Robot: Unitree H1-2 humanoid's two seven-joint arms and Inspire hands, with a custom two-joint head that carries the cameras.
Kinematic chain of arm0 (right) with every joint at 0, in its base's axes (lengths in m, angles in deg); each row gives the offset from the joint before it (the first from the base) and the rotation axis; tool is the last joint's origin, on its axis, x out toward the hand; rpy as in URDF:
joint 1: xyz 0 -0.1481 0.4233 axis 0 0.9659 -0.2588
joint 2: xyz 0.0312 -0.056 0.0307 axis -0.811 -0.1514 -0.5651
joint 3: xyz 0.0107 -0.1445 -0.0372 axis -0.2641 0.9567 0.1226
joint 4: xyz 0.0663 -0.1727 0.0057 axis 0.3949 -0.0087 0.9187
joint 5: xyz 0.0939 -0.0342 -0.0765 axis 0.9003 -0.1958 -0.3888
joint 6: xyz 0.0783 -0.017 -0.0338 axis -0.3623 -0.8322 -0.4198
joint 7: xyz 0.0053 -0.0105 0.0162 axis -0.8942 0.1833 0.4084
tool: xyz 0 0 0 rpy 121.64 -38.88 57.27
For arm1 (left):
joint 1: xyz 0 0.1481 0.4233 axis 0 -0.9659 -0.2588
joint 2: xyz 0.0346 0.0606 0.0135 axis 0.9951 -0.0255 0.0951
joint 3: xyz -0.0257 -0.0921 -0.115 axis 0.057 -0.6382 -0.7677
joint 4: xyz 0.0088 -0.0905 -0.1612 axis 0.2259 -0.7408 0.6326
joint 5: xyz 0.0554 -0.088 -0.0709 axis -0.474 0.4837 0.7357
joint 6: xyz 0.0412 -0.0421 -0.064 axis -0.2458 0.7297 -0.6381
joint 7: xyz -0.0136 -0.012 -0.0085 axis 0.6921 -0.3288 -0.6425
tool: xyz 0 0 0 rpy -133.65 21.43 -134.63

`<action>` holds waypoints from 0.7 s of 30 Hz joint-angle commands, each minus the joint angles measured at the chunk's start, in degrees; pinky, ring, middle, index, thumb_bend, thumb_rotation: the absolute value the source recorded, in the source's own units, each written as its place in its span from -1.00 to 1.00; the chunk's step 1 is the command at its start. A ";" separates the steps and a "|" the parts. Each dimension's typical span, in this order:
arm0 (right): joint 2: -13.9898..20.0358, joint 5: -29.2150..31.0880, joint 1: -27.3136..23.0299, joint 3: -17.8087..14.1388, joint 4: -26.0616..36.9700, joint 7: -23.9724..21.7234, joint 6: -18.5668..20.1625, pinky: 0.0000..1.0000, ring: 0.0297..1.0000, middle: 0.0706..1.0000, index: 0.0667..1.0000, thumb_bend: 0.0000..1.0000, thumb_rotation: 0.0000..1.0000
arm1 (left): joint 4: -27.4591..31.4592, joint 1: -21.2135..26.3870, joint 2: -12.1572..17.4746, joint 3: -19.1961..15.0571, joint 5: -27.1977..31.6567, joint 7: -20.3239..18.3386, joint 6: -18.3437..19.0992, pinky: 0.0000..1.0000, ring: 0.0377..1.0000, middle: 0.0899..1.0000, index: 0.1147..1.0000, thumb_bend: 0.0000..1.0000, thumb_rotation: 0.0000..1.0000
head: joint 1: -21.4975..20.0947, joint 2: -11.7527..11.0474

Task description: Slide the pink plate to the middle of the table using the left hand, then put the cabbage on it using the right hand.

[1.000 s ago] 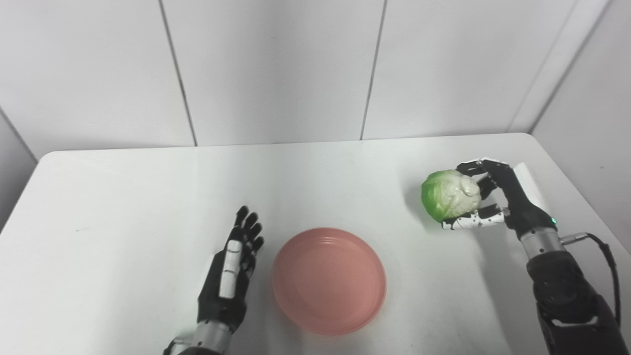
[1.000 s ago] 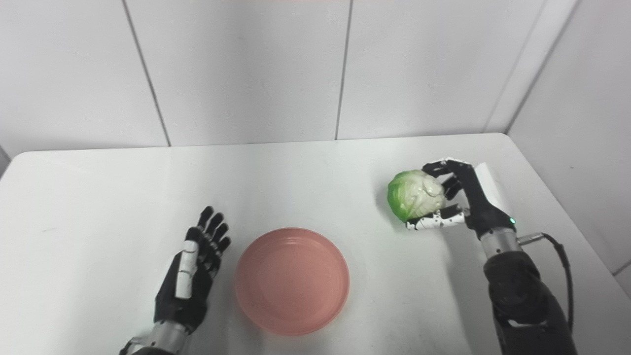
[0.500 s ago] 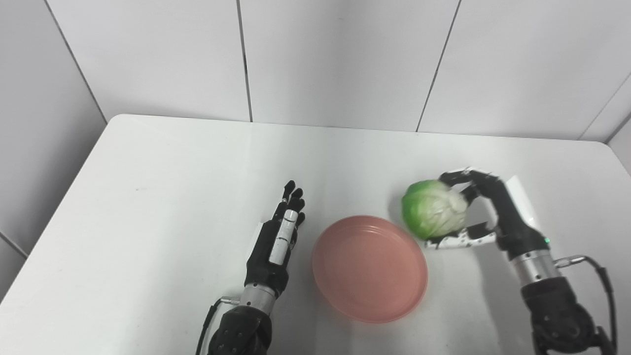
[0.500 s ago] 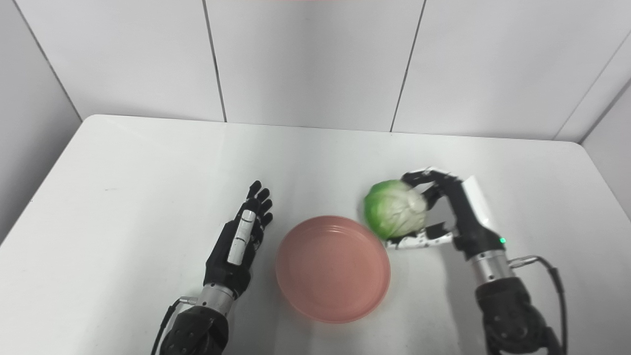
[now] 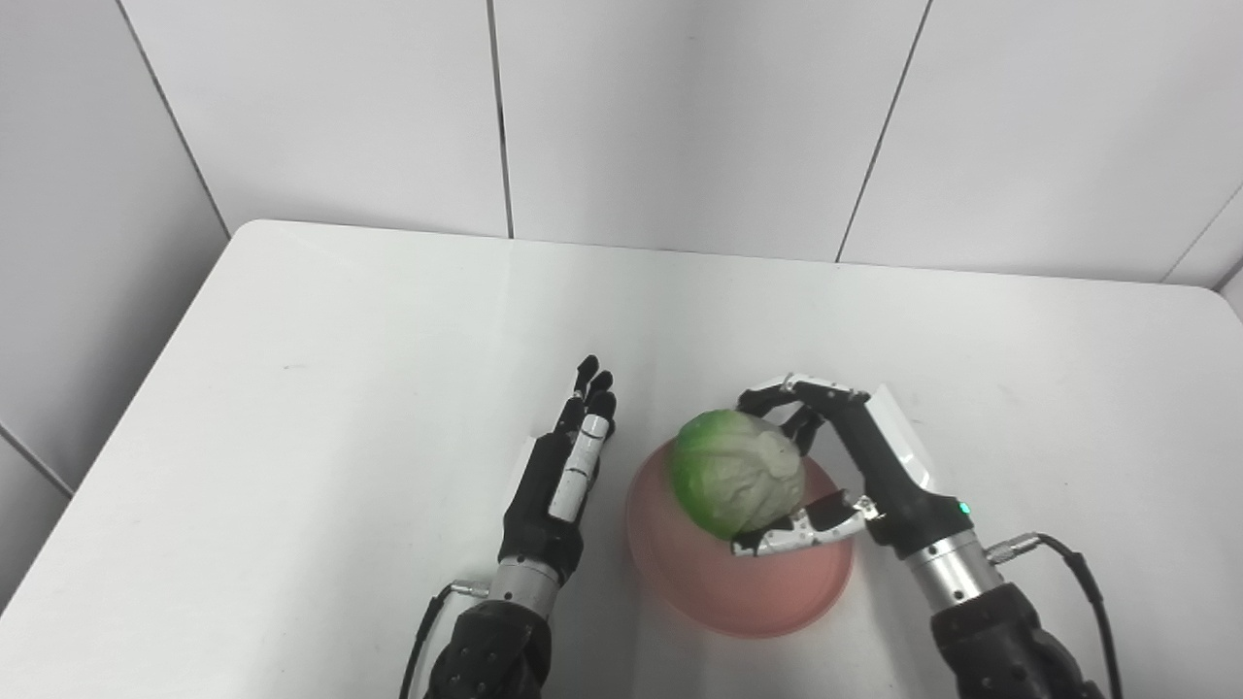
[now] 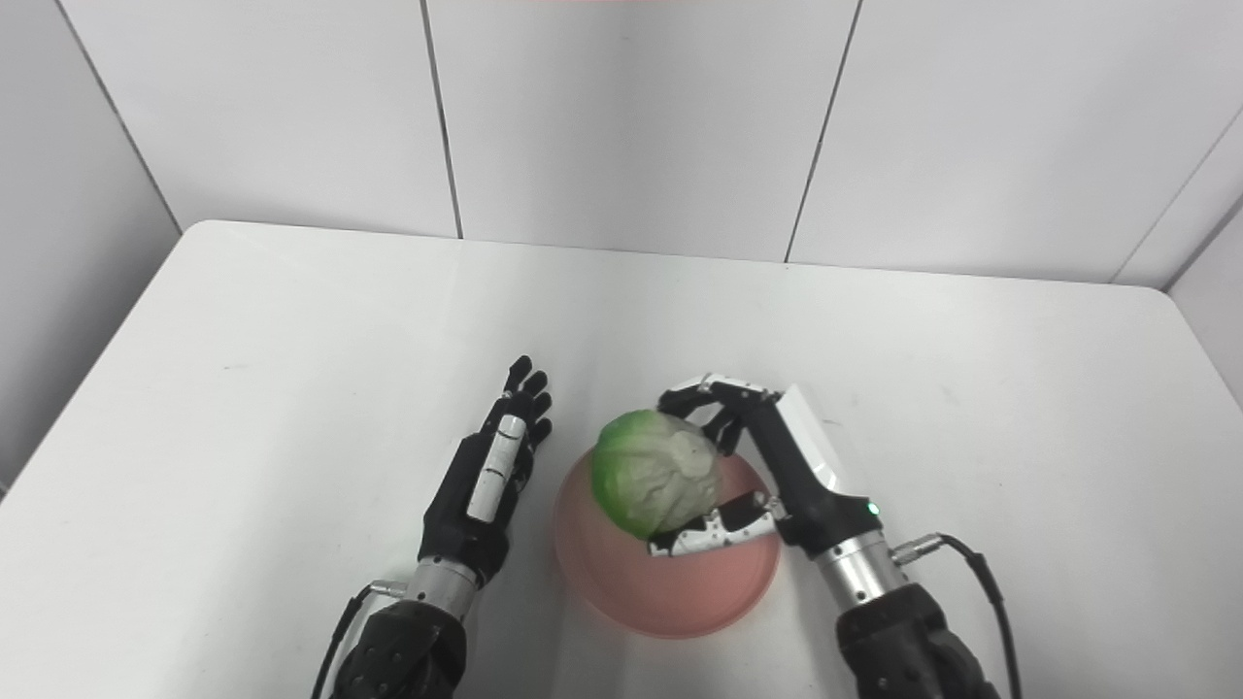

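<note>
- White panelled walls stood behind a white table (image 5: pixel 291 408), with nothing else on it apart from the task items.
- Pink plate (image 5: pixel 709 592) sat near the middle of the table, toward the front edge, so the slide step looked done.
- Left hand (image 5: pixel 561 481) lay just beside the plate's left rim, fingers straight and apart, holding nothing; contact with the rim could not be told.
- Right hand (image 5: pixel 843 466) was grasping the cabbage (image 5: pixel 738 473), fingers curled over its far side and thumb under its near side.
- Cabbage was held over the back half of the plate; whether it touched the plate or hung above it could not be told from either eye view.
- Step in hand, by judgement: the second one, placing the cabbage on the plate with the right hand, close to the end.
- Next move likely called for lowering the cabbage until it rested in the plate's well, a bit nearer the centre, then opening the fingers and drawing the hand back to the right.
- Round cabbage could roll toward the rim on release, so a slow let-go seemed wise.
</note>
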 commanded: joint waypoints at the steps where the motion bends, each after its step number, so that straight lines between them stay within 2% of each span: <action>1: -0.18 -1.03 -0.76 0.46 1.77 -0.10 -0.51 -0.27 -0.24 -0.13 0.01 0.03 -1.00 | 1.46 0.86 -1.01 0.78 -0.39 -0.86 -2.56 1.00 1.00 1.00 1.00 0.46 0.73 | -0.45 0.10; 5: 0.10 -4.24 -1.29 2.20 -0.44 -0.27 -1.59 -0.30 -0.25 -0.12 0.02 0.03 -1.00 | 2.43 0.30 -0.57 0.40 0.61 -1.46 -2.03 1.00 1.00 1.00 1.00 0.43 0.73 | -2.03 0.43; 11: 1.34 -6.04 -1.56 3.43 -1.06 -4.17 1.26 -0.28 -0.24 -0.11 0.01 0.03 -1.00 | 2.76 0.22 0.11 -0.63 1.78 -2.48 -1.91 1.00 1.00 1.00 1.00 0.41 0.75 | -4.45 0.63; 21: 3.28 -8.02 -2.83 2.59 -1.75 -6.09 2.91 -0.31 -0.28 -0.13 0.03 0.02 -1.00 | 3.65 0.18 0.93 -1.58 3.80 -4.15 -0.09 1.00 1.00 1.00 1.00 0.42 0.74 | -5.99 0.99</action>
